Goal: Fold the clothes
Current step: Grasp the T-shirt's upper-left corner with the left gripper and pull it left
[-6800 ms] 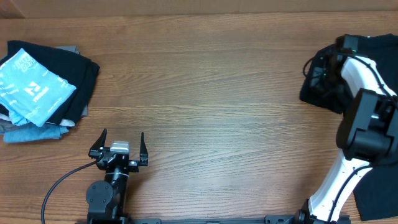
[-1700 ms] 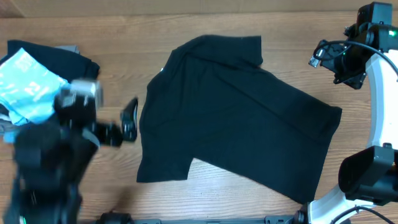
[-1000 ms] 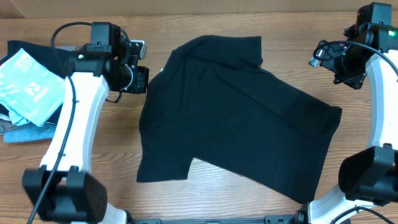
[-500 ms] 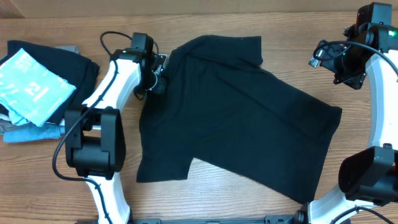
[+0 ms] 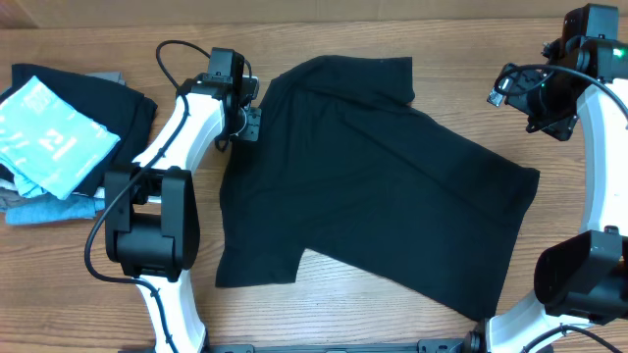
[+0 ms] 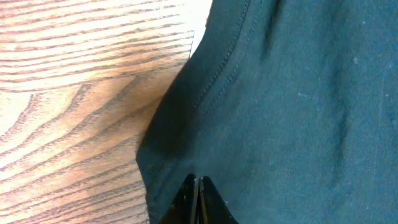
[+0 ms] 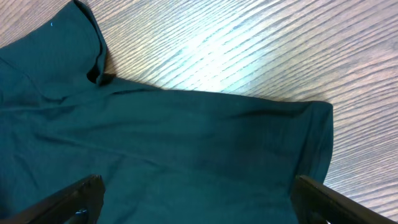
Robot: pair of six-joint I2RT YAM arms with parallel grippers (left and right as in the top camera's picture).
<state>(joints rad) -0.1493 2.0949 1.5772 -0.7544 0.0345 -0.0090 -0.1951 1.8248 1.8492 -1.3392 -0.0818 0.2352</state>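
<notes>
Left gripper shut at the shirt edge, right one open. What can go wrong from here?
1. The left gripper is shut at the black T-shirt's edge, but its wrist view shows no fabric between the tips; a lift may slip.
2. The right gripper stands open off the shirt; a one-sided pull may drag it.
3. The shirt lies skewed and creased; folds may come out crooked.
</notes>
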